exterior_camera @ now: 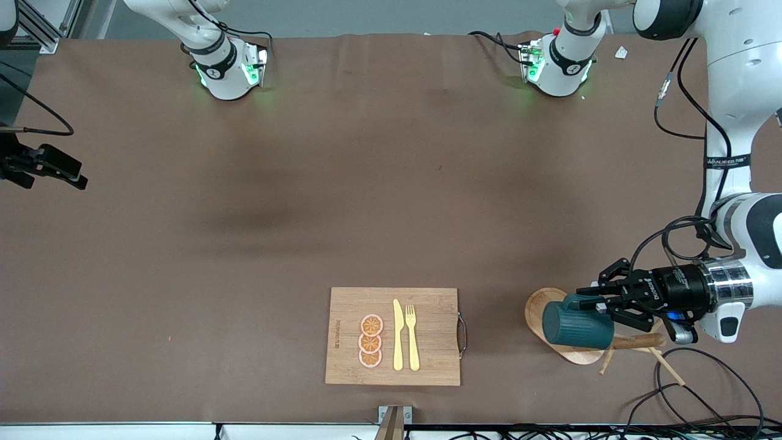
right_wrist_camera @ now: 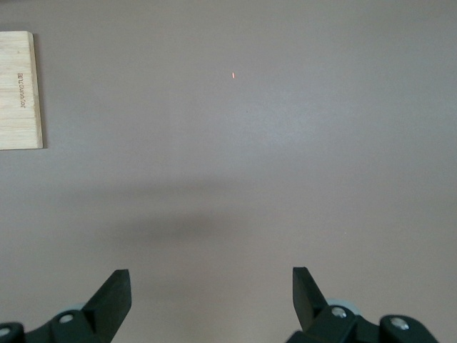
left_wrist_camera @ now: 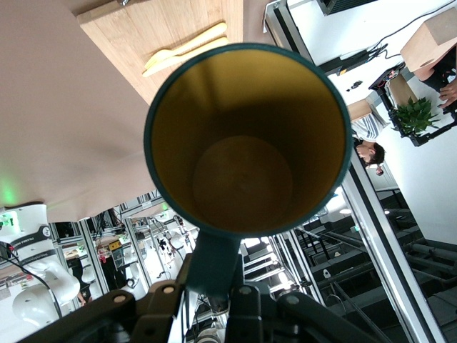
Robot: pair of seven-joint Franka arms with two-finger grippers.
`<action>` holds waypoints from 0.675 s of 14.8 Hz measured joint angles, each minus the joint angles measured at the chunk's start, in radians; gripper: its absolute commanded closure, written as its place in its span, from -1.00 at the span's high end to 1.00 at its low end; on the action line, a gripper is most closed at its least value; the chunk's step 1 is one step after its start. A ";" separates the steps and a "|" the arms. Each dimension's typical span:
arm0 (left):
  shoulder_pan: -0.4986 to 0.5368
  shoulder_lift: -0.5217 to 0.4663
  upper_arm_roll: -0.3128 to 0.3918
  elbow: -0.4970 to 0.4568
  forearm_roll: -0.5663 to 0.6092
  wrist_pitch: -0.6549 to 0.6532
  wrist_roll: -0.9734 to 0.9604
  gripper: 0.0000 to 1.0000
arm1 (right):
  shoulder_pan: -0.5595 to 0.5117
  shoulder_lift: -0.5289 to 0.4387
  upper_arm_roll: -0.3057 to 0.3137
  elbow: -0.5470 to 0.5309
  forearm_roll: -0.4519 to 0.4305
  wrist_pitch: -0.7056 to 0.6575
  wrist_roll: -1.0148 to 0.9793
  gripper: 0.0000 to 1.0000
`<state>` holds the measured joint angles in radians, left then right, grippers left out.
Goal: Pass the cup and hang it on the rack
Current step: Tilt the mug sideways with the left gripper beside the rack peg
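Cup (exterior_camera: 577, 326) held by its handle in clenched left gripper (exterior_camera: 602, 304), over rack (exterior_camera: 553, 327) base | peg position unclear; likely tilt handle loop onto peg | right gripper (right_wrist_camera: 211, 293) released, waiting over bare table

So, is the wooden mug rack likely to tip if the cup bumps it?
Probably somewhat. The rack has a wide oval base, which helps, but it looks light and its pegs are thin. The left gripper holds the cup right over it, so a sideways knock could shift it.
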<state>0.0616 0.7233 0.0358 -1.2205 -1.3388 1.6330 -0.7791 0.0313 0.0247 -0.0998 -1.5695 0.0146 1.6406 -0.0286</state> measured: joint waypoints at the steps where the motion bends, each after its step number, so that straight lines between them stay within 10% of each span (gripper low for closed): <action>1: 0.000 0.004 0.000 0.000 0.000 0.000 0.004 -1.00 | 0.000 0.000 0.000 0.000 0.000 0.000 0.000 1.00; 10: 0.001 0.025 0.020 0.000 0.000 0.001 0.074 -1.00 | 0.000 0.000 0.000 -0.001 0.000 0.000 0.000 1.00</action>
<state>0.0626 0.7482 0.0562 -1.2203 -1.3388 1.6337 -0.7055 0.0313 0.0247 -0.0997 -1.5705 0.0146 1.6405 -0.0286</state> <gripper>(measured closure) 0.793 0.000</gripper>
